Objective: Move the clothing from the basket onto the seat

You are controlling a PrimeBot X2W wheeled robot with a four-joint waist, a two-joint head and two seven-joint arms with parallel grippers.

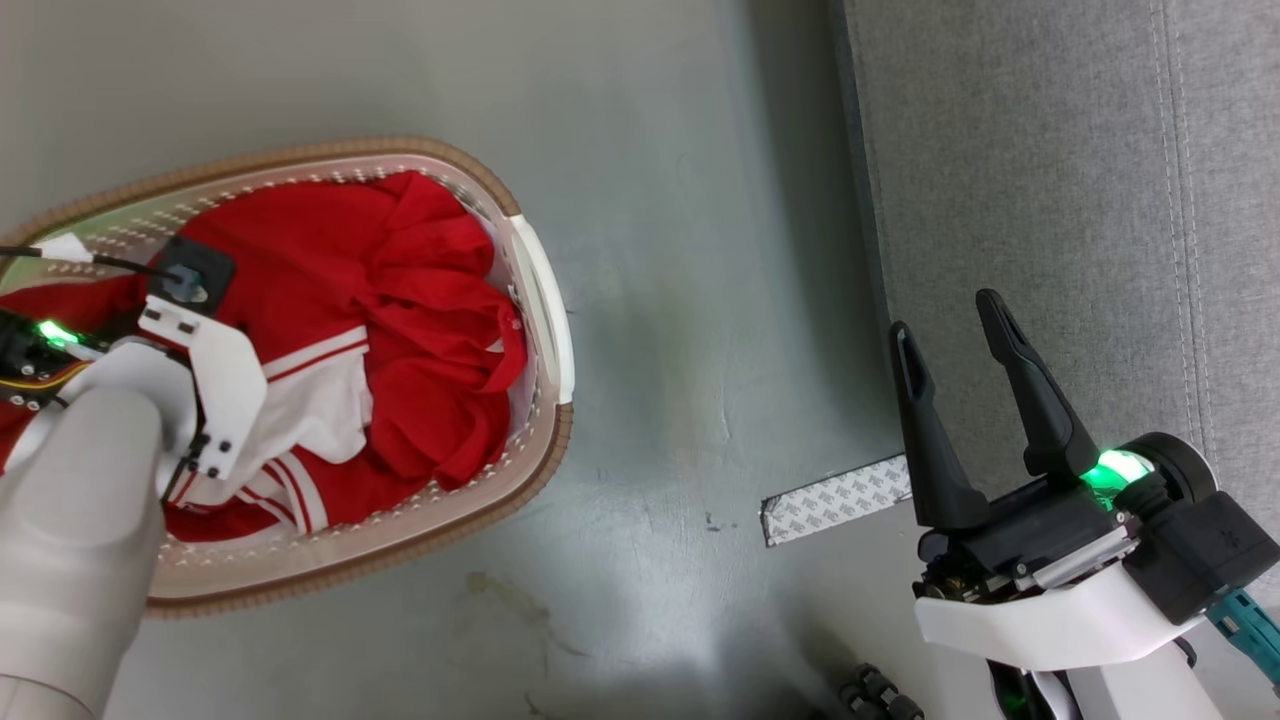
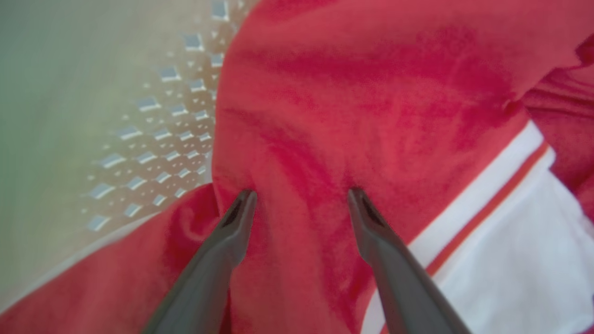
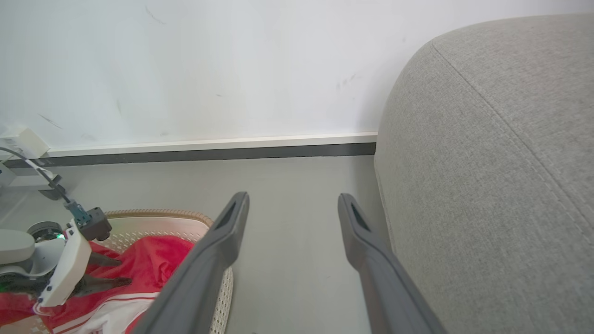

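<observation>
1. Grey floor [image 1: 680,250] below; at the left, my left gripper [image 2: 301,195], spread, tips against bright red soft sports garment [image 2: 371,93].
2. Seems limp, light: I'd pinch a raised fold.
3. Garment lies in oval cream perforated plastic basket [image 1: 400,150]; right gripper [image 1: 945,315] spread, empty, by light grey woven sofa [image 1: 1050,200].

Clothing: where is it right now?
Head view, left side: the clothing lies bunched in the basket, under the left gripper, jaws open; the seat is far right.

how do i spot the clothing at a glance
Left of the big grey sofa, an oval cream basket with a brown rim stands on the floor. Inside lies the clothing: crumpled, bright red with white panels and striped trim.
</observation>
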